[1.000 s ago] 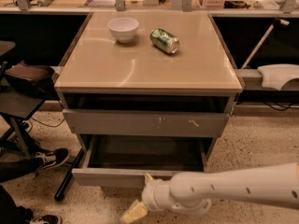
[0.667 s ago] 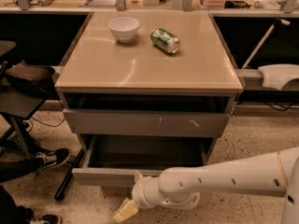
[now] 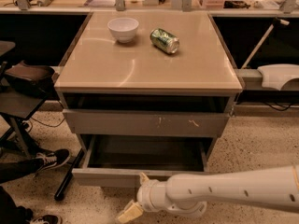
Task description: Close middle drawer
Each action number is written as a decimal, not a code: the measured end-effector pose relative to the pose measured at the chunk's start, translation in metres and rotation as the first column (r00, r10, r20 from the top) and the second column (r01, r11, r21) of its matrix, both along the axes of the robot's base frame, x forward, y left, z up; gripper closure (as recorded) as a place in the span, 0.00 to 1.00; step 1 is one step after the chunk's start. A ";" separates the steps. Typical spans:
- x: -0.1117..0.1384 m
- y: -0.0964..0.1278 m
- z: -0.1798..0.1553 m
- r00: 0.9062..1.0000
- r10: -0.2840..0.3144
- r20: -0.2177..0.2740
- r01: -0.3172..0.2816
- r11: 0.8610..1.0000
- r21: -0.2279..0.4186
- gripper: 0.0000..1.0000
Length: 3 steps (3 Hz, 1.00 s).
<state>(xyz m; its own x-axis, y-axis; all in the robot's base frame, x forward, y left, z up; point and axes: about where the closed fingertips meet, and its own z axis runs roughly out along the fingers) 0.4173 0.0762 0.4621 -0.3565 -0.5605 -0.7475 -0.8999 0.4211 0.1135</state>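
Observation:
The middle drawer [image 3: 105, 177] is pulled out of the grey cabinet, and its shallow tray [image 3: 145, 154] is open and empty. Its front is plain grey. My gripper [image 3: 136, 196] is low in the view, right in front of that drawer front, near its middle. The white arm [image 3: 233, 190] comes in from the right. One pale fingertip [image 3: 143, 177] is against the drawer's front edge. The other [image 3: 129, 213] hangs lower, towards the floor. The fingers are spread and hold nothing.
Above the open drawer is a grey drawer front with pale scratch marks [image 3: 149, 123]. On the cabinet top [image 3: 117, 69] are a white bowl [image 3: 123, 29] and a green can lying on its side [image 3: 165, 40]. A chair [image 3: 21, 94] and a person's shoes [image 3: 49, 158] are to the left.
My gripper has shifted slightly left along the drawer front. The drawer is pulled out as far as before.

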 end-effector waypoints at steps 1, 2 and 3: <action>-0.025 -0.007 0.006 0.996 -0.085 0.038 0.082 0.994 0.066 0.00; -0.009 -0.036 0.013 0.975 -0.221 0.009 0.219 0.969 0.112 0.00; 0.023 -0.075 -0.008 0.947 -0.313 -0.070 0.319 0.941 0.115 0.00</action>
<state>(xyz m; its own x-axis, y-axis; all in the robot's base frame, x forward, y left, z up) 0.4403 0.0013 0.4539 -0.5390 -0.3173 -0.7803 -0.7145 0.6628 0.2241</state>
